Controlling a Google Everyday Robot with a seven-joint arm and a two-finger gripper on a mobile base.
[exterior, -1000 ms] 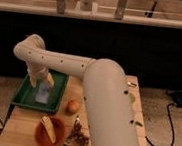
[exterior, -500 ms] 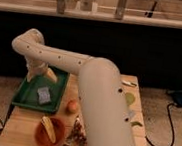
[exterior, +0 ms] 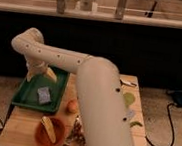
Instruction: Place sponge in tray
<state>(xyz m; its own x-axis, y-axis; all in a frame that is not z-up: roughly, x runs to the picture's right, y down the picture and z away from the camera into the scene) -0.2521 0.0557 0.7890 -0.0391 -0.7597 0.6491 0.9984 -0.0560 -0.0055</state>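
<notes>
The pale blue-grey sponge (exterior: pixel 43 95) lies flat inside the dark green tray (exterior: pixel 24 100) at the left end of the wooden table. My gripper (exterior: pixel 41 73) hangs above the far part of the tray, a little above and behind the sponge and apart from it. Its fingers are spread open and hold nothing. The white arm sweeps in from the lower right and hides the middle of the table.
A round orange fruit (exterior: pixel 72 106) sits just right of the tray. A red-orange bowl (exterior: pixel 50 131) with a yellowish item stands at the front, with a snack packet (exterior: pixel 76 134) beside it. Green items (exterior: pixel 129 98) lie at the right. A dark counter wall runs behind the table.
The gripper stayed open, and rose and drew back a little from the sponge in the tray. The sponge stays flat in the tray.
</notes>
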